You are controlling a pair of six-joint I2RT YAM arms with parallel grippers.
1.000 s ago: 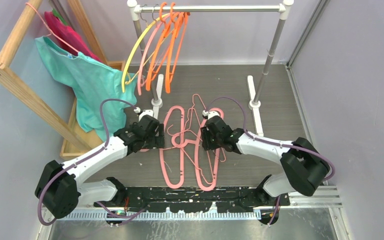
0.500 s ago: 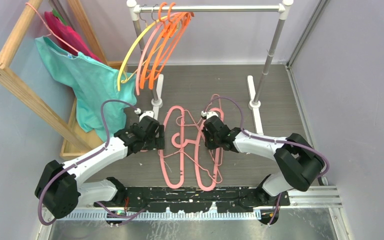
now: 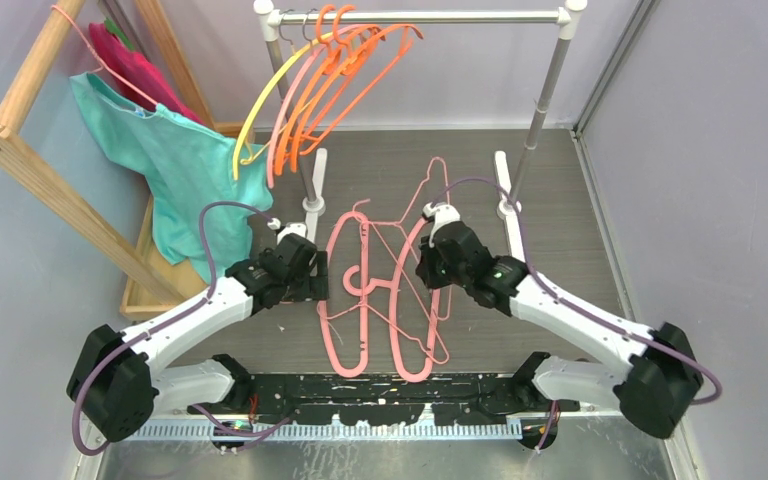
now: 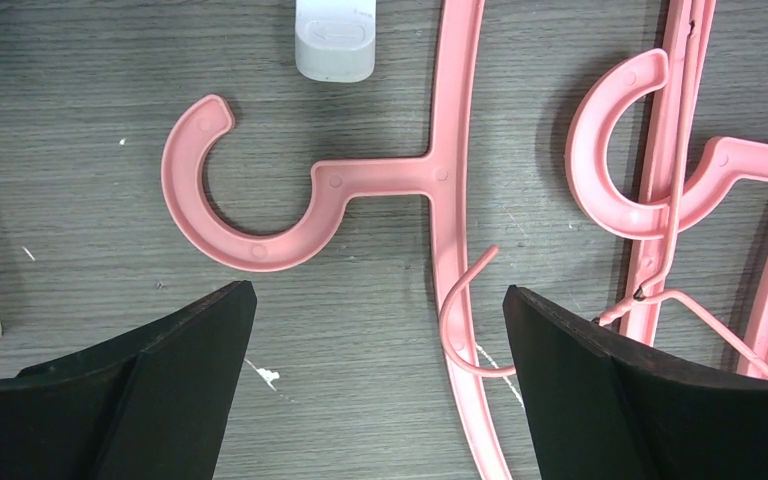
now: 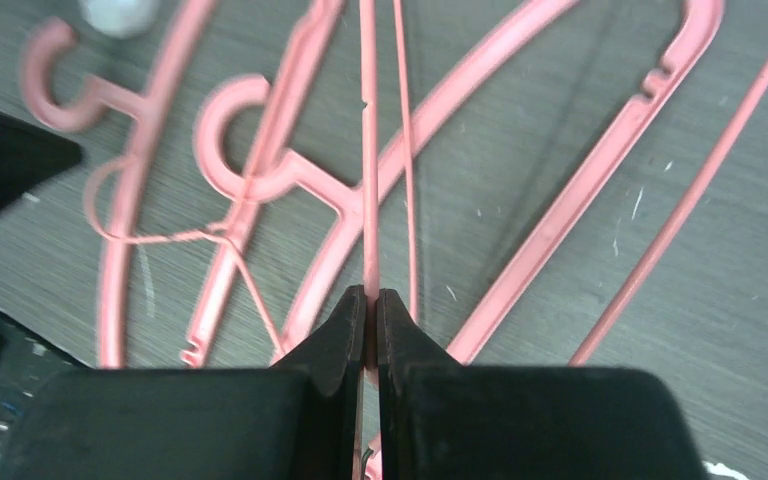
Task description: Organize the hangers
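The right fingers are pressed together on a thin pink hanger, pinching one of its slim bars at their very tips; in the top view it runs from a rounded corner toward the back of the desk, past the fingers, to a corner near the front; the left fingers are spread wide and hold nothing; from the left wrist, the gap between them shows the hook of a thick pink hanger lying flat on the desk and the small hook of another thin hanger resting across its shoulder; a second thick hanger lies just to the right, thin bars crossing its hook; a white foot of the rail stands just beyond the first hook; from above, the two thick hangers lie side by side between the arms, with the thin ones laid over them; farther back, the rail carries a yellow hanger, a pink one and several orange hangers bunched at its left end, all slanting down to the left; at the far left a wooden frame holds a teal garment
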